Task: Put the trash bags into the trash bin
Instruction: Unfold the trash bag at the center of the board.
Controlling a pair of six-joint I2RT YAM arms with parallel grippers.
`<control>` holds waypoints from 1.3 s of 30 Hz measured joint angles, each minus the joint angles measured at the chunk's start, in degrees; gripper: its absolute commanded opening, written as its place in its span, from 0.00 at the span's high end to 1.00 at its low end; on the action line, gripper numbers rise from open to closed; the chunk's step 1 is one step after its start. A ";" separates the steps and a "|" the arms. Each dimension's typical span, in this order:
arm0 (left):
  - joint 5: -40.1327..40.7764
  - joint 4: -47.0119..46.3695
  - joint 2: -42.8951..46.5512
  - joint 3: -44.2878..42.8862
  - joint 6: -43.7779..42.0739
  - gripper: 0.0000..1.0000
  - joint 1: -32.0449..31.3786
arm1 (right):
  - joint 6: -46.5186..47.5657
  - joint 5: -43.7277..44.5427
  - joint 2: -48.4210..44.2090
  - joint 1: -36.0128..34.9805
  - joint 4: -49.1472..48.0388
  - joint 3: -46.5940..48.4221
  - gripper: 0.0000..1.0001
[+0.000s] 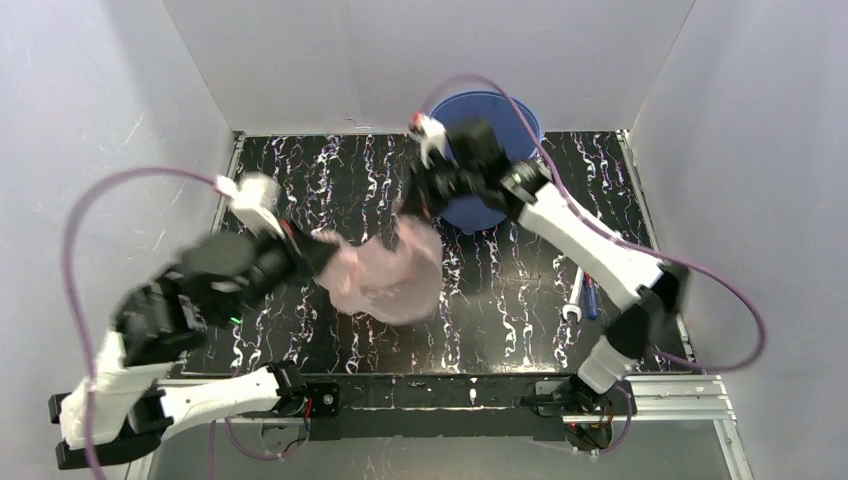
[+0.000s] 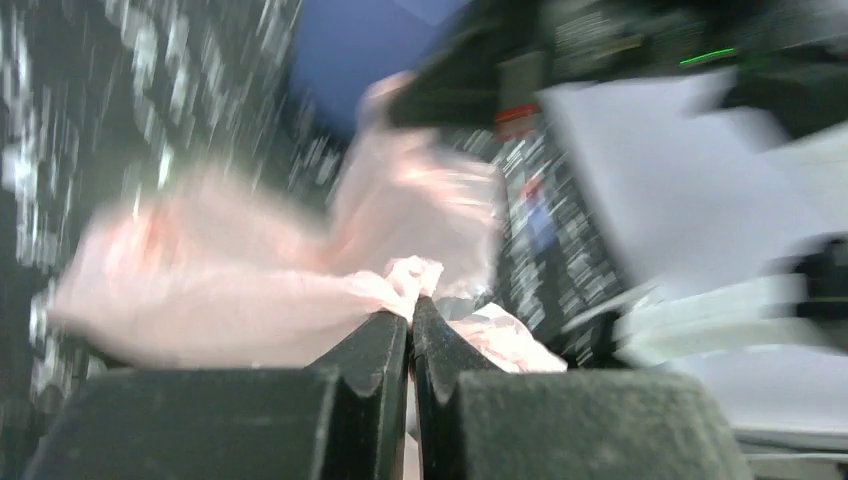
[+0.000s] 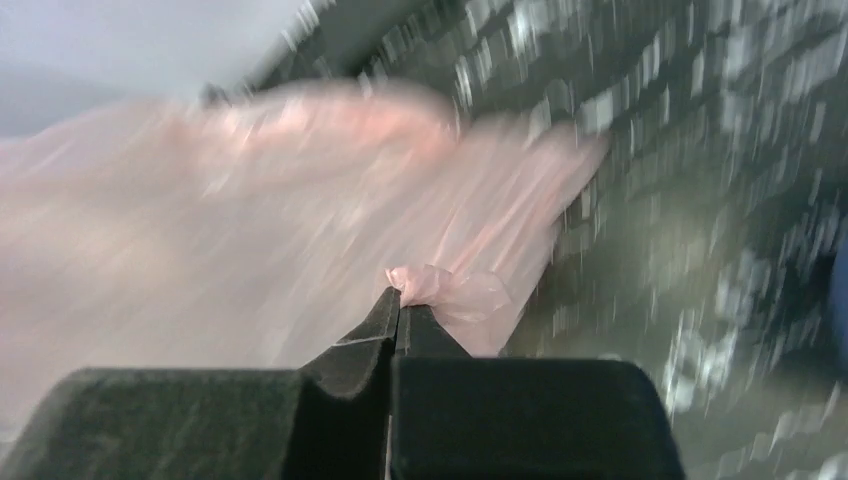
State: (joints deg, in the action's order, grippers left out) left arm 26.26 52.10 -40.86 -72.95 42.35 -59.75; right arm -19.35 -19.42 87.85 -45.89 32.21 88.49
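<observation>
Trash bag (image 1: 385, 280) in left claw (image 2: 411, 305), right claw (image 3: 398, 298).

Blur smears the bag (image 3: 200, 220) and table (image 3: 700, 120) in both wrist views; the right arm (image 1: 590, 240) hides part of the bin (image 1: 500, 108).

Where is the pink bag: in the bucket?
Out. The pink bag stretches between left end effector and right end effector, near the blue bucket.

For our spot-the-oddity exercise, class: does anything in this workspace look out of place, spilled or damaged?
Only two stray pen-like items, one white, one blue, lying loose on the table toward its right side; they serve neither the pink bag nor the blue bin. Nothing looks spilled or damaged.
</observation>
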 measured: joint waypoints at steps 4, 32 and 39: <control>-2.21 -5.44 -12.20 -34.34 -12.39 1.00 -0.02 | 0.79 -6.05 15.30 -0.07 0.20 34.86 0.99; -5.90 -0.79 11.82 31.61 17.42 1.00 -0.13 | -6.69 -1.03 -27.63 -0.63 -16.92 -42.66 0.99; -13.62 -9.01 10.86 42.95 19.61 0.62 -0.15 | -7.61 -1.31 -31.95 -0.63 -12.35 -52.76 0.97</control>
State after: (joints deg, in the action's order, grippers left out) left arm 12.64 43.09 -30.00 -30.00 61.95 -59.90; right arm -26.96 -20.73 55.90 -46.52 19.86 35.73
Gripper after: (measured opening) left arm 0.170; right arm 0.033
